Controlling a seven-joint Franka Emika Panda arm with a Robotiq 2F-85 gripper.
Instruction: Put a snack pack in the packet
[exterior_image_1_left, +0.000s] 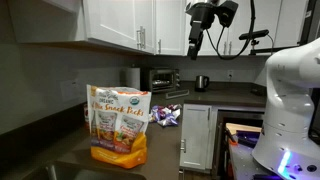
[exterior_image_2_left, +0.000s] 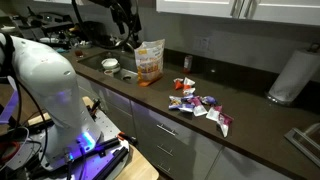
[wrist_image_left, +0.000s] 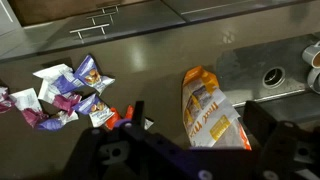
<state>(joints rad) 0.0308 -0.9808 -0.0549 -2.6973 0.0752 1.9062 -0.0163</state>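
Observation:
The packet (exterior_image_1_left: 118, 124) is a tall orange-yellow bag with a white label, standing on the dark counter; it shows in both exterior views (exterior_image_2_left: 150, 61) and in the wrist view (wrist_image_left: 212, 110). A small reddish-orange snack pack (wrist_image_left: 112, 120) lies at the edge of the wrapper pile, partly hidden by a finger; in an exterior view it (exterior_image_2_left: 184, 84) lies between the packet and the pile. My gripper (exterior_image_1_left: 194, 42) (exterior_image_2_left: 128, 40) (wrist_image_left: 200, 125) is open and empty, high above the counter, over the packet.
Several purple-and-white wrappers (wrist_image_left: 65, 88) (exterior_image_2_left: 203, 104) (exterior_image_1_left: 165, 116) lie in a pile. A sink (wrist_image_left: 268, 74) and a white bowl (exterior_image_2_left: 110, 66) are beside the packet. A paper towel roll (exterior_image_2_left: 290, 76), a toaster oven (exterior_image_1_left: 160, 78) and a kettle (exterior_image_1_left: 202, 82) stand on the counter.

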